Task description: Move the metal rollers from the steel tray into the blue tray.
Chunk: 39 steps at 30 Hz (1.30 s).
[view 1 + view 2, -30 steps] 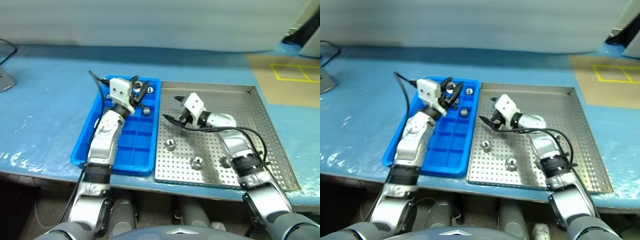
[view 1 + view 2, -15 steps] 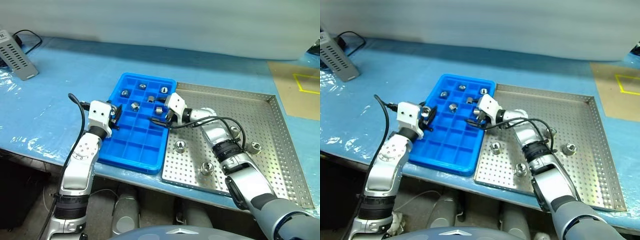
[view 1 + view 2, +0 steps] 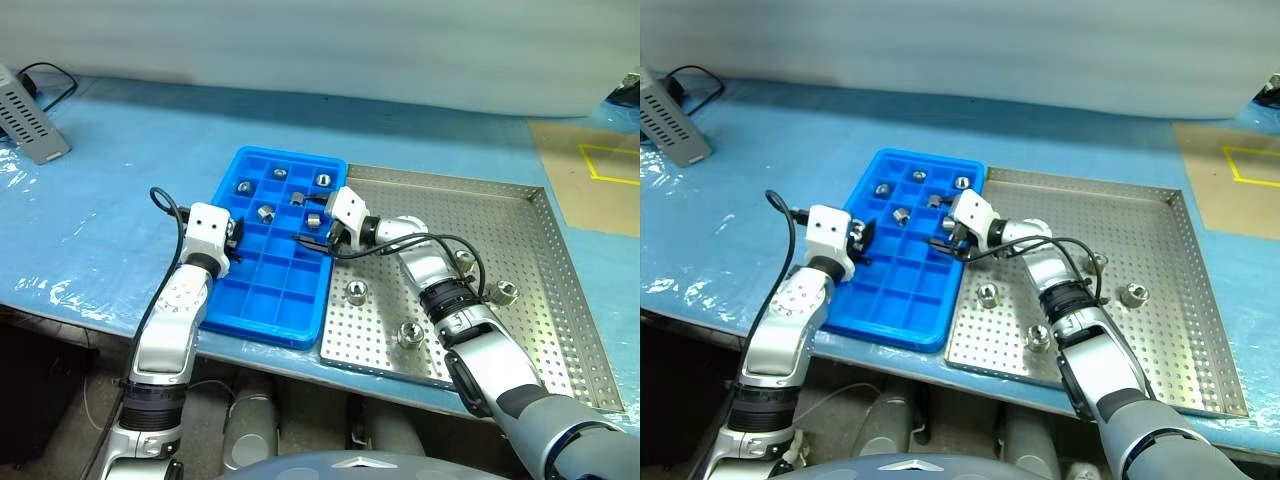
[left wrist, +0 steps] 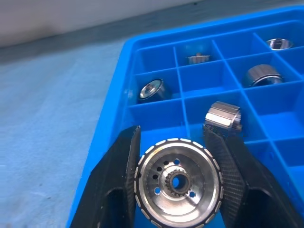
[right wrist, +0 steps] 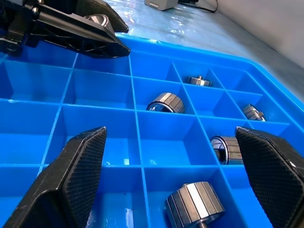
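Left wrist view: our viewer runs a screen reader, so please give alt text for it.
The left gripper is shut on a roller at the near edge of the blue tray. Farther in, five rollers sit in separate compartments, the nearest just past the held one.

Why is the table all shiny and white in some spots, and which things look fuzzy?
Left eye view: lamp glare whitens the wrinkled plastic table cover. Left wrist view: the held metal roller is sharp, far blue tray compartments soft. Right wrist view: the close fingers look sharp.
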Each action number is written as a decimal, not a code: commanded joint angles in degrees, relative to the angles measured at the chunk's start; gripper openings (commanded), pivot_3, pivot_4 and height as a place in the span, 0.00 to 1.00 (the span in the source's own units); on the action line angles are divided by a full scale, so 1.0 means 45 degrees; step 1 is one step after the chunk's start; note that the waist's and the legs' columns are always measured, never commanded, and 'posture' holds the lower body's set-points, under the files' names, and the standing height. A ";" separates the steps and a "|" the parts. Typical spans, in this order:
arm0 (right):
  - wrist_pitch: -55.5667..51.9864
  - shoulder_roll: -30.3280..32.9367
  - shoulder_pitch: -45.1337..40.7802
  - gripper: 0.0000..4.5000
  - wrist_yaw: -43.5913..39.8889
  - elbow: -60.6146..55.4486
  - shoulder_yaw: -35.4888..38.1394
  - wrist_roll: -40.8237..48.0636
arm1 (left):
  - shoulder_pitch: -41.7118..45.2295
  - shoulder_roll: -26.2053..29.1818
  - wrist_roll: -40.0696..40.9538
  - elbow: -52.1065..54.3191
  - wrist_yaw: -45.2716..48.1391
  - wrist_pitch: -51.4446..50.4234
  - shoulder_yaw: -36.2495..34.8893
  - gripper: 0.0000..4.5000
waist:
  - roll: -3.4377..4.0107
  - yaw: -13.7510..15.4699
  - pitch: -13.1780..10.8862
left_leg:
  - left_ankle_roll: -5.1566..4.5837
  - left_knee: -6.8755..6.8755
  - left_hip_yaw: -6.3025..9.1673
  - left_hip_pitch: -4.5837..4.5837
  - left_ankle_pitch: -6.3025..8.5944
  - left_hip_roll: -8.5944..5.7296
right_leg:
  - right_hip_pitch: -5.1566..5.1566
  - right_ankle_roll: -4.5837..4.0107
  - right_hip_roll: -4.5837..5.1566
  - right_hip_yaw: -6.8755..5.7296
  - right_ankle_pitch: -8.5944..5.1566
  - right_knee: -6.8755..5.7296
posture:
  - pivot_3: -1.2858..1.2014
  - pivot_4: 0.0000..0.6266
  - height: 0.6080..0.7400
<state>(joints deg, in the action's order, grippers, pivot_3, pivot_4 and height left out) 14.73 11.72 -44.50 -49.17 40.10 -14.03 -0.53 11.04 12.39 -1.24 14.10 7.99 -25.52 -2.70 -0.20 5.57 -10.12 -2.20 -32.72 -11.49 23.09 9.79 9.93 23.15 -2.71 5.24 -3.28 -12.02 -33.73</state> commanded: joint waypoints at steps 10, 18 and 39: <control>0.0161 0.0109 0.0081 1.00 0.0184 -0.0117 0.0120 -0.0139 | 0.0298 0.0041 0.0198 0.0052 -0.0168 -0.0347 -0.0300 0.70 | 0.0000 0.0013 0.0000 | 0.0000 0.0000 0.0000 0.0001 0.0000 -0.0002 | 0.0000 0.0000 0.0000 0.0002 0.0000 0.0002 | 0.59 0.24 1.00; -0.0694 0.1006 0.1132 1.00 0.0906 -0.1922 0.0859 0.0129 | 0.2954 -0.0174 0.2699 -0.1421 0.2893 0.0154 -0.0086 0.92 | -0.0001 0.0041 0.0000 | -0.0003 -0.0005 -0.0007 0.0008 -0.0005 -0.0023 | -0.0007 0.0000 0.0009 0.0019 0.0000 0.0005 | 0.52 0.24 1.00; -0.6389 0.4391 0.8831 1.00 0.4448 -1.2011 0.6133 0.0875 | 0.9074 0.0322 0.2975 -1.0238 1.5363 0.3630 0.4226 0.92 | 0.0009 -0.2664 0.0006 | -0.0048 0.0007 -0.0077 -0.0001 0.0007 -0.0025 | 0.0013 0.0011 -0.0020 0.0089 -0.0002 0.0067 | 0.27 0.24 1.00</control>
<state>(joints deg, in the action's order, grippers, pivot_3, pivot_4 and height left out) -13.40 30.41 -5.28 -29.99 -9.55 11.20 2.48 50.07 12.53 12.86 -31.58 72.47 -10.94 14.75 -0.15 -6.41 -10.10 -2.43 -32.71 -11.84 23.11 9.83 9.80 23.21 -2.66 5.15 -2.89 -12.04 -33.42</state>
